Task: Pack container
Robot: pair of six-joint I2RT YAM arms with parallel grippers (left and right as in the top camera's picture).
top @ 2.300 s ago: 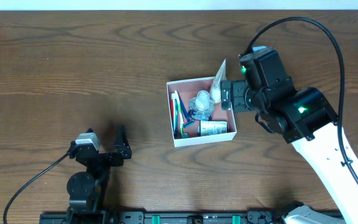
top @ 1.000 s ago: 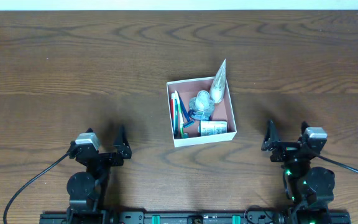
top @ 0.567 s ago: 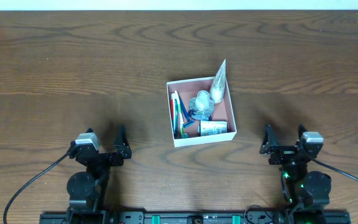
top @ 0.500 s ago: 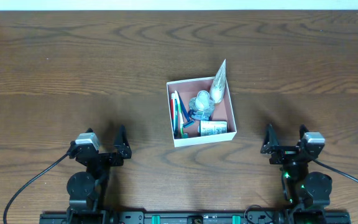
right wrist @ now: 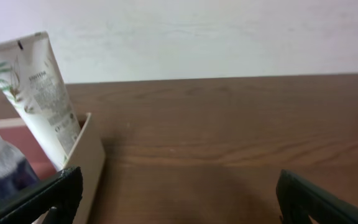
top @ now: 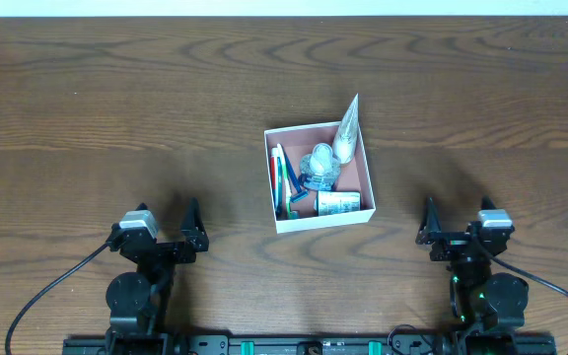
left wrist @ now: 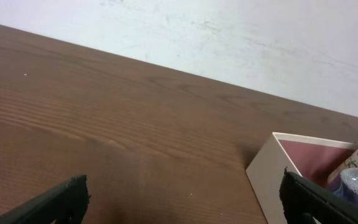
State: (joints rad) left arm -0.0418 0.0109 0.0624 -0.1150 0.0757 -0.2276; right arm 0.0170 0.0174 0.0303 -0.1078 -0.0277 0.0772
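Overhead shows one container: a shallow square box, white walls, pinkish-brown inside, lidless, holding toiletries, with one tube leaning out at its far corner. It sits mid-tabletop, between and well ahead of two grippers; left gripper and right gripper are both spread, gripping nothing

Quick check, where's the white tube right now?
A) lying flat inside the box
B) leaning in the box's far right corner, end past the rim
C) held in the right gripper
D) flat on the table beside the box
B: the tube leans in the far right corner of the box, while the right gripper is open and empty.
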